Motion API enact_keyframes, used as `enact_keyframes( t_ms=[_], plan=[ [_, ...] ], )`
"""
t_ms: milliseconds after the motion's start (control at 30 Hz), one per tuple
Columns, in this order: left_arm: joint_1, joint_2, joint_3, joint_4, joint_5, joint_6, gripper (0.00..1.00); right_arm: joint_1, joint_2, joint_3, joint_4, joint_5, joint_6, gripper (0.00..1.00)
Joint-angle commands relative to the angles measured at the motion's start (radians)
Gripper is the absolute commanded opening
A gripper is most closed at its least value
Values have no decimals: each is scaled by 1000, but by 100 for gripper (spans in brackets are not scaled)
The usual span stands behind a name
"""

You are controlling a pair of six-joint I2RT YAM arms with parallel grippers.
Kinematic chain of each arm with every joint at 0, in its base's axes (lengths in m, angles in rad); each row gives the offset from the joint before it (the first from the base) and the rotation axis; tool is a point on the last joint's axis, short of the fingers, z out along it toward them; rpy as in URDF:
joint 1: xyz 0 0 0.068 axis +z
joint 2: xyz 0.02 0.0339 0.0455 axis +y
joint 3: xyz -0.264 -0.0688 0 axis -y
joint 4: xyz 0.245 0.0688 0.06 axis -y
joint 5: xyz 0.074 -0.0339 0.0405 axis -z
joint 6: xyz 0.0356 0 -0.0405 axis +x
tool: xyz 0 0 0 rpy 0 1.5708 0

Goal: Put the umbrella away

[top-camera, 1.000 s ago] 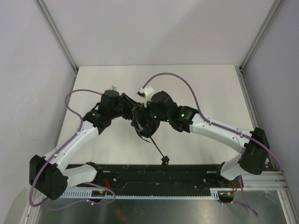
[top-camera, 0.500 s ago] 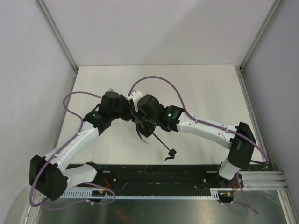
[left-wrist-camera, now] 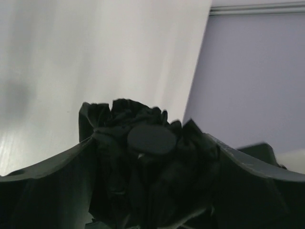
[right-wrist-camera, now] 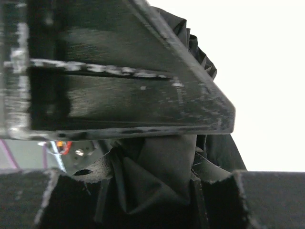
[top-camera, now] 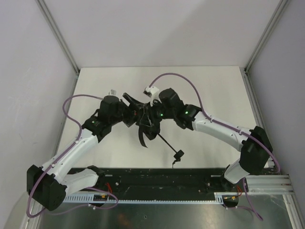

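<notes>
The umbrella (top-camera: 145, 125) is collapsed into a loose bundle over the bench (top-camera: 214, 90), left fingers (left-wrist-camera: 43, 176) spread round its top, right fingers (right-wrist-camera: 143, 95) pinching fabric, so wrapping and stowing remain.

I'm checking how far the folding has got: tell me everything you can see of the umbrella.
The umbrella is black, matte fabric, collapsed into a crumpled bundle with a round cap at its tip. A thin shaft juts out to the near side, ending in a small handle. Left fingers flank the bundle; right fingers pinch its fabric.
</notes>
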Motion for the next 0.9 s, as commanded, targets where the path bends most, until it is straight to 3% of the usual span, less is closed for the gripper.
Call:
enact_keyframes(
  t_ms=[0, 200, 500, 767, 867],
  plan=[
    [-16, -35, -4, 108, 66, 20, 90, -44, -67, -5, 295, -290, 186, 0],
    [-24, -29, -12, 152, 76, 23, 91, -77, -60, -40, 506, -429, 387, 0],
    [-25, -37, -24, 219, 72, 3, 74, -98, -68, -155, 928, -507, 774, 0],
    [-21, -76, -64, 342, 68, -38, 82, -110, -53, -243, 1210, -506, 1003, 0],
    [-16, -107, -124, 446, 67, -76, 71, -108, -45, -250, 1252, -515, 1038, 0]
  ],
)
